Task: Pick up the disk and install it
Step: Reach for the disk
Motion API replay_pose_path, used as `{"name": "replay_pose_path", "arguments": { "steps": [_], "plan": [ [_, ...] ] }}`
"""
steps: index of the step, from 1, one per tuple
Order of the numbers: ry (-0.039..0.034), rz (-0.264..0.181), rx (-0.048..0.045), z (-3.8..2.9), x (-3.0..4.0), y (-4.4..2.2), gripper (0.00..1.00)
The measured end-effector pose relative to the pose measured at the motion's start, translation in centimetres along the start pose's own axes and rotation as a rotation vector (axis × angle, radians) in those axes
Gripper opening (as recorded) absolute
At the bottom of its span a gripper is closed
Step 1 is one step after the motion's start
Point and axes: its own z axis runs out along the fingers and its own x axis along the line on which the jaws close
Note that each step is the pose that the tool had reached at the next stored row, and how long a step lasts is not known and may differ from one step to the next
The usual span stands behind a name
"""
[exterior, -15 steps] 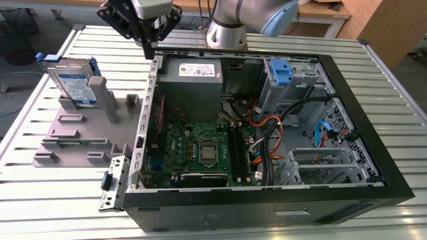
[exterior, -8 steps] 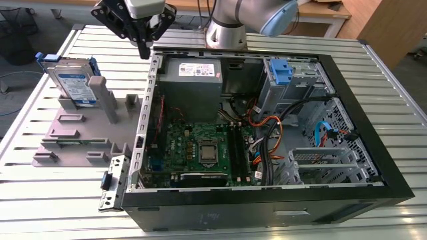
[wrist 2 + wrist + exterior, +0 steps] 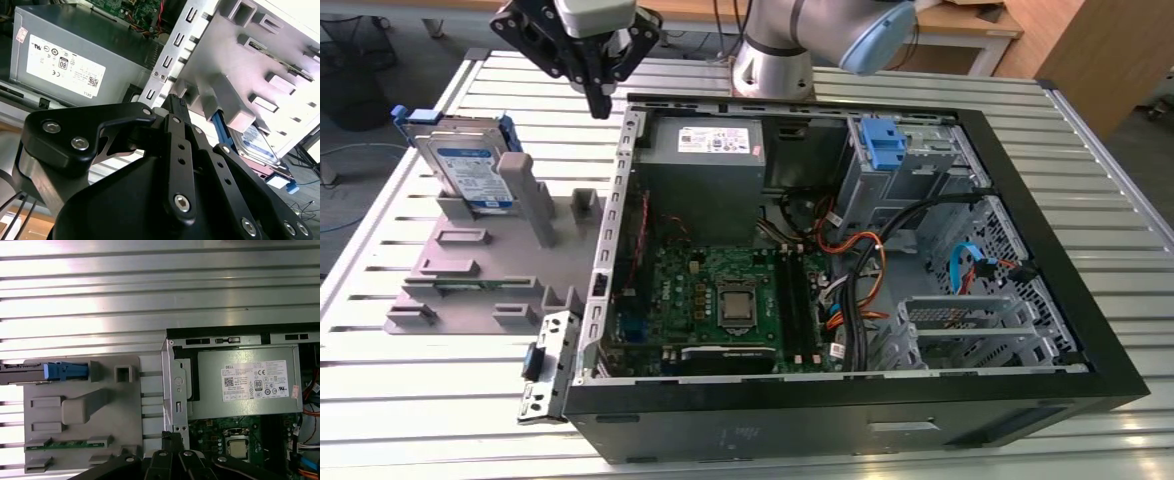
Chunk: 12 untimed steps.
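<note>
A: Layout?
B: Slatted metal table (image 3: 414,420). Open computer case (image 3: 881,412) lies on it, side panel off. A grey plastic holder (image 3: 494,265) sits just beside the case, on the exterior view's left. There's a grey power box (image 3: 707,150) in the case corner nearest the holder.
A: Disk?
B: The disk (image 3: 464,165) stands on edge in the holder, blue frame around it, outside the case. Only the holder touches it.
A: Gripper?
B: The gripper (image 3: 600,105) hangs over the case rim, between disk and power box, touching neither. Fingers pressed together, holding nothing.
</note>
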Motion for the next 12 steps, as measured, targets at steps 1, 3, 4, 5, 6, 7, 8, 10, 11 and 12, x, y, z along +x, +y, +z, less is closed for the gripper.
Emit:
{"name": "replay_pose_path", "arguments": {
  "steps": [1, 3, 4, 5, 6, 7, 8, 10, 11, 12],
  "plan": [
    [0.0001, 0.0, 0.0, 0.0, 0.13, -0.01, 0.11],
    [0.0, 0.0, 0.0, 0.01, 0.39, -0.02, 0.11],
    [0.0001, 0.0, 0.0, 0.01, 0.52, -0.03, 0.11],
    [0.0001, 0.0, 0.0001, 0.01, 0.65, -0.04, 0.11],
    [0.0001, 0.0, 0.0, 0.02, 0.79, -0.05, 0.11],
    [0.0, 0.0, 0.0, 0.03, 0.94, -0.05, 0.11],
    [0.0001, 0.0, 0.0, 0.03, 1.11, -0.06, 0.11],
    [0.0001, 0.0, 0.0, 0.05, 1.48, -0.05, 0.11],
    [0.0, 0.0, 0.0, 0.07, 1.67, -0.03, 0.11],
    [0.0, 0.0, 0.0, 0.09, 1.88, 0.0, 0.11]
  ]
}}
